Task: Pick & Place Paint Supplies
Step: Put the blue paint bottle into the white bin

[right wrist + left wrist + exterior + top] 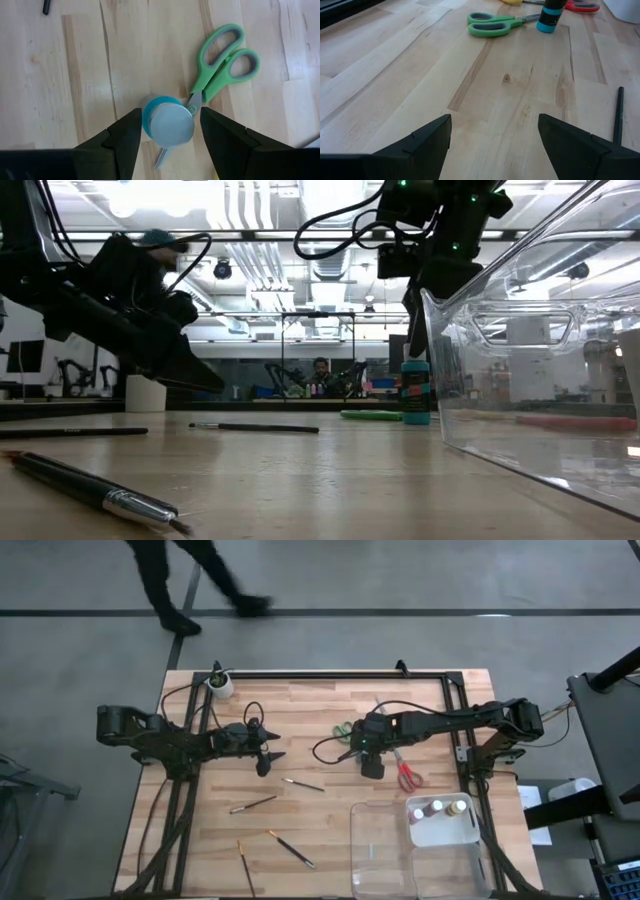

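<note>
**Teal bottle lined up, scissors crowding it**

Wooden surface, lab room behind it with a person walking past the far edge. The right gripper hangs straight over the teal paint bottle, near the middle of the surface a bit toward the right edge. Its fingers sit partly open on either side of the pale cap, nothing gripped yet as far as I can tell.

My take on doing this well: come straight down so both fingers pass the cap evenly, then close on the body of the bottle rather than the cap and lift vertically.

The catch is the green scissors, whose blade tip lies right against the bottle, maybe under its edge. One finger looks like it could land on that blade, so a small turn of the wrist might help.

The red scissors lie just beside, toward the right edge. The clear tray at the near right corner already holds some bottles. Brushes are scattered near the near edge. The left gripper waits wide open and empty on the left side, white cup at the far left corner.
</note>
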Controlling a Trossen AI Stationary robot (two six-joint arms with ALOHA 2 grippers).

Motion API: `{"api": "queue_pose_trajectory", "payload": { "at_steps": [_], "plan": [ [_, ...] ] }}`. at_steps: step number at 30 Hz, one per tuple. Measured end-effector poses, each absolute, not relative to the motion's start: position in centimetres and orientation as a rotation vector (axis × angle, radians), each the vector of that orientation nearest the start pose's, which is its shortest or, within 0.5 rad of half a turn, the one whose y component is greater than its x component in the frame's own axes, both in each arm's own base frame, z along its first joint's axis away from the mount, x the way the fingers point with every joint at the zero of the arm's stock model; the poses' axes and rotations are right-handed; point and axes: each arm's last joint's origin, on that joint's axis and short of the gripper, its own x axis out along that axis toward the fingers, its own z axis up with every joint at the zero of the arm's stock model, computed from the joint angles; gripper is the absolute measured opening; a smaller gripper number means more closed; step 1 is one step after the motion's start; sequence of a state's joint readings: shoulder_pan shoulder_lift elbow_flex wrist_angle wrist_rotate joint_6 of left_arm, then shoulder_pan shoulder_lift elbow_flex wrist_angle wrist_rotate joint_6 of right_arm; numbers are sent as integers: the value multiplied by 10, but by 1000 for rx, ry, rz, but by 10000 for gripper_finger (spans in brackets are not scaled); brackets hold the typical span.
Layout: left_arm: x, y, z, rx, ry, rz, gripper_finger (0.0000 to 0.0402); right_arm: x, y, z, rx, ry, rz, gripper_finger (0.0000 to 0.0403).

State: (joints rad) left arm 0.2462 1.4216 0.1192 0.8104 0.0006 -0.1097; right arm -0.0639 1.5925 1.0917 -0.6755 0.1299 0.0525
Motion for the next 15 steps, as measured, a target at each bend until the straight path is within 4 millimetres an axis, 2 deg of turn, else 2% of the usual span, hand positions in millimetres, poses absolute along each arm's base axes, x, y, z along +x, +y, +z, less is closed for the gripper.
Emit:
{"api": "queue_pose_trajectory", "payload": {
  "at_steps": [8,15],
  "plan": [
    [183,46,99,-168,476,267,304,306,-23,214,17,1167,-178,111],
    [183,46,99,-168,476,267,304,306,-22,214,19,1170,-176,110]
  ]
}}
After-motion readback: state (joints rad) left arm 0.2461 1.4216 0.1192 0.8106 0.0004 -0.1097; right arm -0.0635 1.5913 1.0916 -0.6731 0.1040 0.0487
